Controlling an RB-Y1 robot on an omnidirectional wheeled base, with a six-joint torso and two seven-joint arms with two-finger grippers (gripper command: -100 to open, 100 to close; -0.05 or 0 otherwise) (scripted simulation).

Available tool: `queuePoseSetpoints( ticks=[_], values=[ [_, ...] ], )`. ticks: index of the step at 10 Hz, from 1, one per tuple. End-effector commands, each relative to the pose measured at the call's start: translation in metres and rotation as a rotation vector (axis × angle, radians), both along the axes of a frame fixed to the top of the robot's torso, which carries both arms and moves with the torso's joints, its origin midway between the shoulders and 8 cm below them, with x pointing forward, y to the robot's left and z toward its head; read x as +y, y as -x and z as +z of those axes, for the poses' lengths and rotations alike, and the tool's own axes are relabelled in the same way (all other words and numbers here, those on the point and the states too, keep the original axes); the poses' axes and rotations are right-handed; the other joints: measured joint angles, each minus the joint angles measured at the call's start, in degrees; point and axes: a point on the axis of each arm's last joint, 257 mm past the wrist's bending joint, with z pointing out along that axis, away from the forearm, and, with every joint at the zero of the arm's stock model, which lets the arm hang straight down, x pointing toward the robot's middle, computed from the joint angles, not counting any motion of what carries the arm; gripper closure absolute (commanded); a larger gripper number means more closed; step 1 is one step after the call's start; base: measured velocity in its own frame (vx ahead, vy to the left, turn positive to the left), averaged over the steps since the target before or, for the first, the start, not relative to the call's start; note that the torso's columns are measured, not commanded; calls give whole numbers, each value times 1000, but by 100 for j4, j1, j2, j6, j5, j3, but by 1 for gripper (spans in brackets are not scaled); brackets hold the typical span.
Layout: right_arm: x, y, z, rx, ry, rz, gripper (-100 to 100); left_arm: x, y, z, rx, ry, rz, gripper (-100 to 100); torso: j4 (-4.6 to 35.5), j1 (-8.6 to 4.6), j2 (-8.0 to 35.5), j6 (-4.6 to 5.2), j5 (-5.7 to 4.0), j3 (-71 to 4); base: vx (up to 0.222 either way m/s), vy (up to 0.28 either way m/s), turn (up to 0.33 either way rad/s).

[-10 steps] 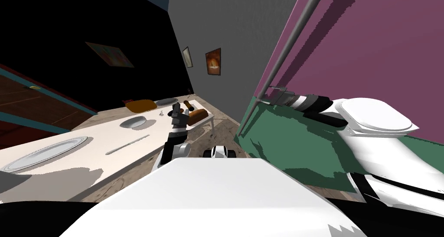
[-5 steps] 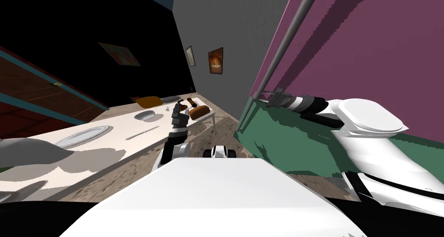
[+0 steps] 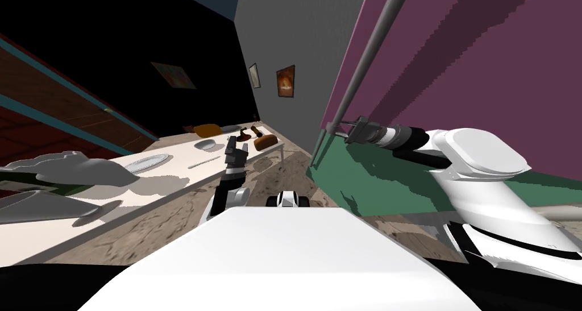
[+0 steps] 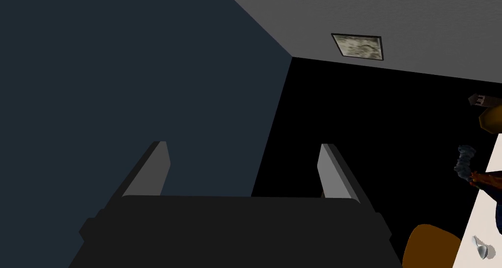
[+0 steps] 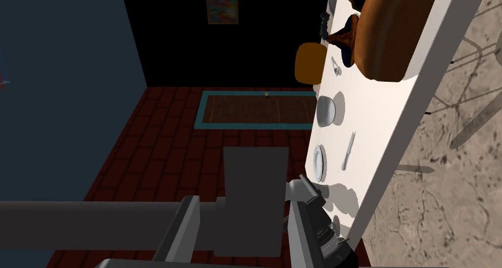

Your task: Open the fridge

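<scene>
The fridge has a purple upper door over a green lower panel, with a long grey bar handle slanting up its edge. My right gripper is at the handle's lower end. In the right wrist view its fingers press both sides of the handle's dark grey mount, and the bar runs off sideways from it. The right gripper is shut on that handle. My left gripper is raised in front of my chest, open and holding nothing.
A long white table stands to my left with a plate, a bowl, a brown loaf and an orange object. A grey shape lies at its near end. Mottled floor runs between table and fridge.
The whole head view has swung, so I have moved: the table has slid right and farther off. My right gripper stays on the handle. A pale strip has appeared below the green panel.
</scene>
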Motion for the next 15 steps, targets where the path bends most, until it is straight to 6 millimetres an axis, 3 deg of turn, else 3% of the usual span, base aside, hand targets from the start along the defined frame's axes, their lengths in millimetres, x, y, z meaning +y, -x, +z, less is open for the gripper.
queuePoseSetpoints(
  ticks=[1,9,11,14,15],
  values=[
    [20,17,-1,3,-1,73,100,0,0,0,0,0,0,0,-11,-4,-25,13,-7,-11,-185,-25,79],
    [78,87,8,-20,-7,331,100,0,0,0,0,0,0,0,5,-16,4,13,-10,-3,-231,-83,75],
    [66,87,-5,15,11,332,100,0,0,0,0,0,0,0,-5,-2,-22,14,-8,-18,-120,-24,117],
    [37,93,-9,28,18,342,100,0,0,0,0,0,0,0,-36,-24,-4,2,-32,13,-294,-59,340],
    [38,96,-7,22,12,353,100,0,0,0,0,0,0,0,-36,-53,-2,15,-42,17,-225,-58,84]
  ],
)
